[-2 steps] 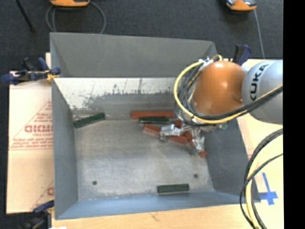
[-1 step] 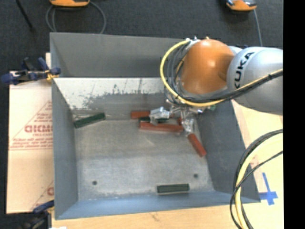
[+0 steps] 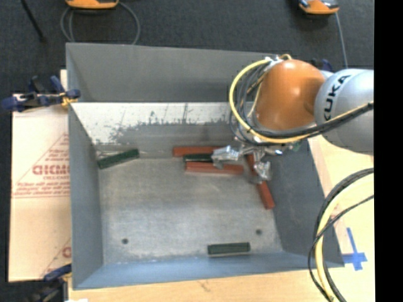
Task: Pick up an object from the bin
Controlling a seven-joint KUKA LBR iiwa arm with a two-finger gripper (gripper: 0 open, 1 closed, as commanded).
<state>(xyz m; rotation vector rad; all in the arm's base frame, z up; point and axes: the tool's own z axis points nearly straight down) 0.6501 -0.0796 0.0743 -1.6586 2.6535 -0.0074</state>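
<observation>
Grey metal bin (image 3: 85,187), seen from above, with a few small flat bars on its floor. Coming in from the right, a silver arm with a round orange cover (image 3: 286,96) and yellow cables looped round it. Under that cover, the end effector (image 3: 244,161), down low over the far right part of the bin floor, near the back wall. Looks open, with two silver fingers (image 3: 225,155) standing apart, one to the left and one to the right, and nothing clearly held between them. Just beside the left one, a little group of three bars lying side by side: a long red bar (image 3: 192,151) at the back, a short dark green bar (image 3: 198,163) next to it, and a thin red bar (image 3: 217,169) at the front. By the right one, a slanted red bar (image 3: 266,194), running down and to the right, its top end tucked under the silver metal; cannot tell if touching. Well apart from all this, a green bar (image 3: 118,158) at the far left by the back wall, and a dark bar (image 3: 228,249) at the near edge of the floor.
</observation>
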